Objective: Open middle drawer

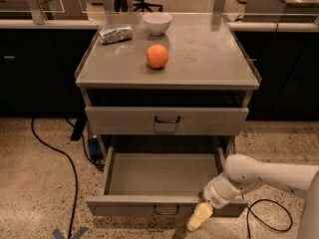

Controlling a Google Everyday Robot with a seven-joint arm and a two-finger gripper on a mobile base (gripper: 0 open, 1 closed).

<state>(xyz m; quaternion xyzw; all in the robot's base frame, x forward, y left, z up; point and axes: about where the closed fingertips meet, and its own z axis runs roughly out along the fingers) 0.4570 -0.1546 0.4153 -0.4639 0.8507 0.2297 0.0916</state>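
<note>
The middle drawer of the grey metal cabinet stands pulled far out toward me, its plain grey inside bare. Its flat front panel carries a small dark loop handle at the centre. My gripper, cream-coloured at the tip, hangs in front of the drawer's front panel, just right of the handle and slightly below it. My white arm reaches in from the right edge of the view. I cannot tell whether the gripper touches the panel.
The top drawer above is closed. On the cabinet top lie an orange, a white bowl and a silver packet. Black cables run over the floor at left and right. Dark cabinets stand behind.
</note>
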